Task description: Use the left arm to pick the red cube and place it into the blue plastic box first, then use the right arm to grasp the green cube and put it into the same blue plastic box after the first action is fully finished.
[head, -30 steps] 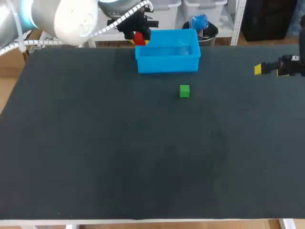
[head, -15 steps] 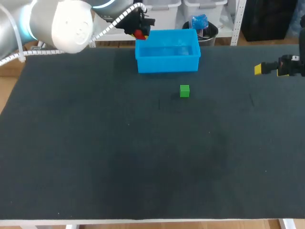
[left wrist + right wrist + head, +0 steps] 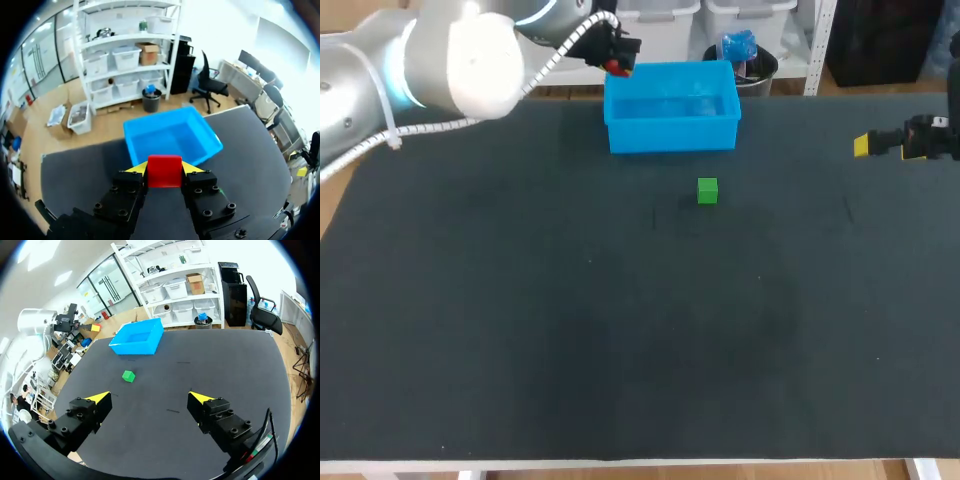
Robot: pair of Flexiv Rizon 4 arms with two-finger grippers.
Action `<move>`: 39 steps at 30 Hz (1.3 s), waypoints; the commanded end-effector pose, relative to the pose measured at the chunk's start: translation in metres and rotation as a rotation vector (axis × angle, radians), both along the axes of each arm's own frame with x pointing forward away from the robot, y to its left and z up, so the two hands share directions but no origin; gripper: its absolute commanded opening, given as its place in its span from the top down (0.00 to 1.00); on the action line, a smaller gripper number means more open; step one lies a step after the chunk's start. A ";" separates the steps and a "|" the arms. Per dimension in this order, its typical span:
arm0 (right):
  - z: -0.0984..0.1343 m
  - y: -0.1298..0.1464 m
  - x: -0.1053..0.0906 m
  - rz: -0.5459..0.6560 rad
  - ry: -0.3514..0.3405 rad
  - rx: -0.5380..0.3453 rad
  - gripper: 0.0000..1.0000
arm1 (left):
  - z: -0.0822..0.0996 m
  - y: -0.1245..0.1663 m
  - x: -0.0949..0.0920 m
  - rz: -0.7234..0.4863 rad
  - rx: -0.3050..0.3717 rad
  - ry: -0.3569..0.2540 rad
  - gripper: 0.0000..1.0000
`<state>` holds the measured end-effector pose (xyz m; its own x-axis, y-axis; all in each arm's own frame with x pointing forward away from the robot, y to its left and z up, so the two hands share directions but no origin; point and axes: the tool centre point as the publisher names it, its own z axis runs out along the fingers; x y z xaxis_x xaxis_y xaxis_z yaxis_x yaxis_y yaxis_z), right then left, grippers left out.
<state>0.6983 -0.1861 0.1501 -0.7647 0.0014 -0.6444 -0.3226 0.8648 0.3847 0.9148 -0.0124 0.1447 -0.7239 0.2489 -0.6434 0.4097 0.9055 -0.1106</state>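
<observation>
- Your left gripper [image 3: 164, 168] has its jaws clamped on the red cube [image 3: 164, 171]. One yellow tip presses each side of it.
- In the head view the red cube is held off the table [image 3: 520, 300], just beside the far left corner of the blue box [image 3: 670, 135]. It is not inside the box.
- From the left wrist, the box lies just ahead of the held cube with its open top in view. Nothing shows inside it.
- The green cube [image 3: 707, 190] sits on the table near the box's front wall, on your side of it and apart from it. Nothing touches it.
- Your right gripper [image 3: 150, 397] has its jaws wide apart and holds nothing.
- In the head view the right gripper is at the table's right edge, well apart from the green cube and the box.
- From the right wrist, the green cube and the box both lie well ahead of the open fingers, with the cube nearer.
</observation>
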 end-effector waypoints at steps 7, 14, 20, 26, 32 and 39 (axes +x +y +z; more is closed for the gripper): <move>0.000 0.000 0.001 -0.001 0.001 -0.002 0.00 | -0.019 -0.017 0.041 -0.076 -0.029 0.011 1.00; 0.000 0.000 0.001 -0.001 0.001 -0.002 0.00 | -0.031 -0.022 0.044 -0.090 -0.027 0.027 1.00; 0.000 0.000 0.001 -0.001 0.001 -0.002 0.00 | -0.049 -0.023 0.047 -0.086 -0.010 0.064 1.00; 0.000 0.000 0.001 -0.001 0.001 -0.002 0.00 | -0.065 -0.026 0.051 -0.073 -0.008 0.088 1.00; 0.000 0.000 0.001 -0.001 0.001 -0.002 0.00 | -0.077 -0.028 0.053 -0.064 0.003 0.112 1.00; 0.000 0.000 0.001 -0.001 0.001 -0.002 0.00 | -0.085 -0.029 0.057 -0.059 0.012 0.123 1.00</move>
